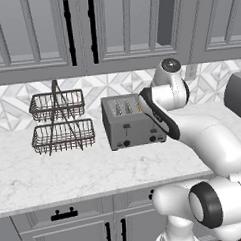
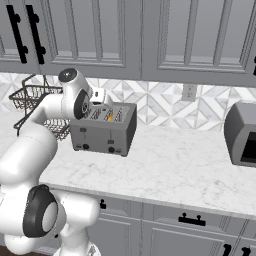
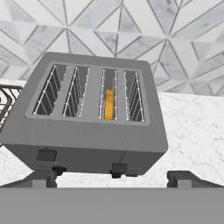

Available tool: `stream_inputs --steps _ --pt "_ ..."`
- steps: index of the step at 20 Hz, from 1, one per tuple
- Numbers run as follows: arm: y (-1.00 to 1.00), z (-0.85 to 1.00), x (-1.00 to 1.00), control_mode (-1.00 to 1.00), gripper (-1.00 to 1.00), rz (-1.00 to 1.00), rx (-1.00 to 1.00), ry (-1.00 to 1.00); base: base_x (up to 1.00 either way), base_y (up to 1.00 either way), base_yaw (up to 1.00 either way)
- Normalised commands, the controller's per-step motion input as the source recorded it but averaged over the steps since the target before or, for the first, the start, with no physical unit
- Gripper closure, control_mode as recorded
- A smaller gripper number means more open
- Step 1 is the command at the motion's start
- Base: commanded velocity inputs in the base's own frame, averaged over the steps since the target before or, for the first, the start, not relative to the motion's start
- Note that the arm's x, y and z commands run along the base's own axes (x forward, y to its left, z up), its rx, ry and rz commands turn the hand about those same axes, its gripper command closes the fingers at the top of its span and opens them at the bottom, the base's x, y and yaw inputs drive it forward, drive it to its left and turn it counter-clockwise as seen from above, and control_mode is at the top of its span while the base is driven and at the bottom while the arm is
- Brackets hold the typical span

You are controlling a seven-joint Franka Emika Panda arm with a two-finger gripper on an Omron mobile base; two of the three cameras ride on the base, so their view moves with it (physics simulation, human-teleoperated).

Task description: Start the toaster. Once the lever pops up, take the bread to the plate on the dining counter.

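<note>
Toaster upright on marble tabletop against tiled wall, just right of wire basket rack | bread sunk in third slot from left in hand view, only orange edge visible | claw above toaster front, fingers wide apart, gripping nothing | left lever higher than right lever

The white marble worktop is looked down on from behind the arm, from its left and from its right. The boxy grey metal toaster against the tiled wall is shared by both views. From the hand, its four slots are viewed closely from above.
</note>
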Motion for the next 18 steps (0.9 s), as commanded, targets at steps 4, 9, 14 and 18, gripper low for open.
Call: stream_inputs --steps 4,9,14,18 --pt "0.00 0.00 0.00 -1.00 -1.00 0.00 0.00 0.00 0.00 0.00 0.00" --pt "0.00 0.00 0.00 -1.00 -1.00 0.00 0.00 0.00 0.00 0.00 0.00" --pt "0.00 0.00 0.00 -1.00 -1.00 0.00 0.00 0.00 0.00 0.00 0.00" --pt "0.00 0.00 0.00 -1.00 -1.00 0.00 0.00 0.00 0.00 0.00 0.00"
